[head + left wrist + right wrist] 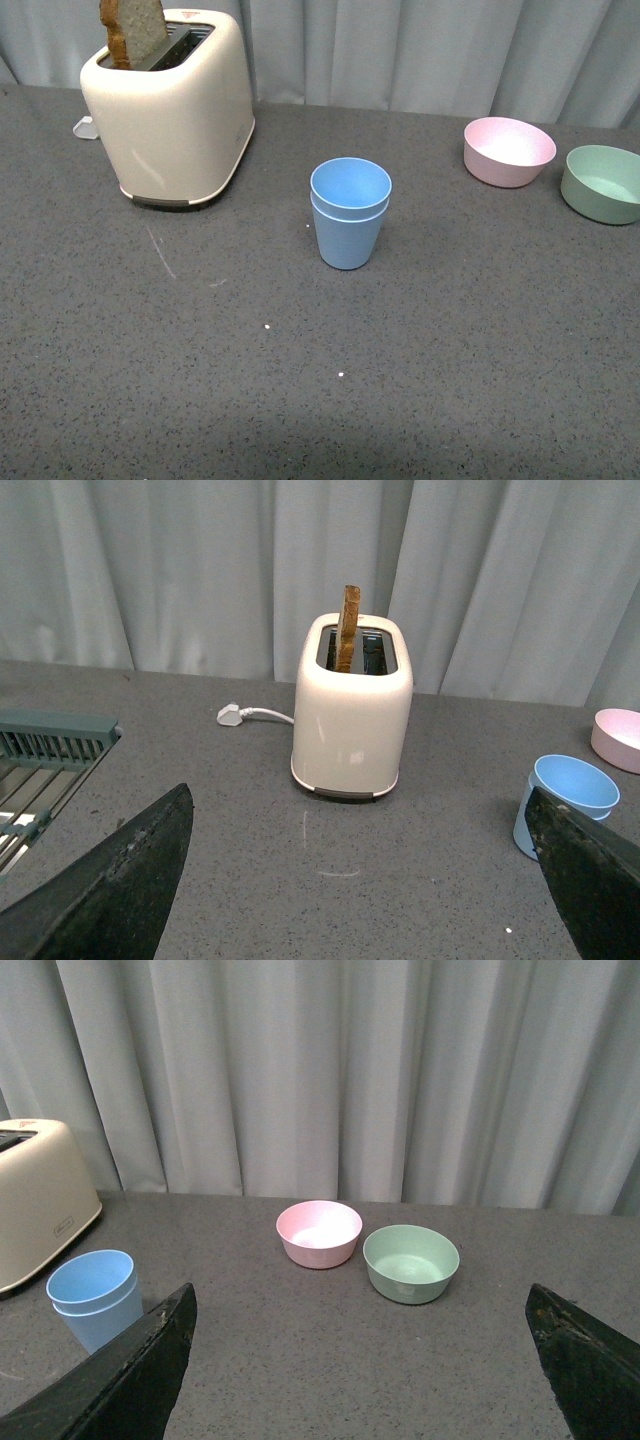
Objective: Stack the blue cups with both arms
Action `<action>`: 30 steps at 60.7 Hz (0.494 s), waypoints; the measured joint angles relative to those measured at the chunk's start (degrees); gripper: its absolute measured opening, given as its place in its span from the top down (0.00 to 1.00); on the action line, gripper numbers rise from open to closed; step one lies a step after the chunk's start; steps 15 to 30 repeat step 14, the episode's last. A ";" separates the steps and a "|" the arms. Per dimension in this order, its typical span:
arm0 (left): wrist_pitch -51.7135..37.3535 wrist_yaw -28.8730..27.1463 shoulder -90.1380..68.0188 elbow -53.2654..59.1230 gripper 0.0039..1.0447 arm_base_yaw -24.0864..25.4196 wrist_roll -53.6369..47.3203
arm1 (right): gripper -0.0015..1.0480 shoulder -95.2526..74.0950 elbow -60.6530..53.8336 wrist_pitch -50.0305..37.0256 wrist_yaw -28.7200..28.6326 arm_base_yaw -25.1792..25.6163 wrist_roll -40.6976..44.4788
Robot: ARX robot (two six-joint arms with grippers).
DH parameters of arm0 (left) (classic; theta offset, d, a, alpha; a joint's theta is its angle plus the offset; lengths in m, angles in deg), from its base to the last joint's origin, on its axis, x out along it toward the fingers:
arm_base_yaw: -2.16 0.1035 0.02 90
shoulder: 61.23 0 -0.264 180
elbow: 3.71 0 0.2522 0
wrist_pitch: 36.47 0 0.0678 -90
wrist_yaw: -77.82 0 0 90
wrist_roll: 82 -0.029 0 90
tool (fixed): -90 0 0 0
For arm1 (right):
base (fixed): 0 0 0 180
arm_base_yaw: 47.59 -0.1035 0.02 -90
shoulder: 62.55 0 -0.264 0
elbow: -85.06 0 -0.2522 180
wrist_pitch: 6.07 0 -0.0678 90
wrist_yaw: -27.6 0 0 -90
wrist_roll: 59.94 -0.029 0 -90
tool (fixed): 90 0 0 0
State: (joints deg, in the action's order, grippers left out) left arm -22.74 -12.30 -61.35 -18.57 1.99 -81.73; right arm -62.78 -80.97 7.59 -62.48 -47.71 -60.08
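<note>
The two blue cups (349, 212) stand nested, one inside the other, upright on the grey table's middle. They also show in the left wrist view (566, 799) and the right wrist view (94, 1297). Neither arm shows in the front view. My left gripper (365, 880) is open and empty, well back from the cups, its fingers (120, 885) wide apart. My right gripper (365, 1360) is open and empty too, its fingers (585, 1365) wide apart, with the cups off to one side.
A cream toaster (170, 105) with a slice of bread stands at the back left, its plug (232, 715) beside it. A pink bowl (508, 150) and a green bowl (602, 183) sit at the back right. A green rack (45, 745) lies near the left arm.
</note>
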 joint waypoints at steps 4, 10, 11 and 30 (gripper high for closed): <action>0.00 -0.02 0.00 0.00 0.06 0.02 0.00 | 0.09 0.00 0.00 0.02 0.00 0.00 0.02; 0.00 0.00 0.00 0.00 0.06 0.00 0.00 | 0.09 0.00 0.00 0.00 0.00 0.00 0.00; 0.00 -0.02 0.00 0.00 0.06 0.00 0.00 | 0.09 0.00 0.00 0.00 0.00 0.00 0.00; 0.00 -0.02 0.00 0.00 0.06 0.00 0.00 | 0.09 0.00 0.00 0.02 0.00 0.00 0.02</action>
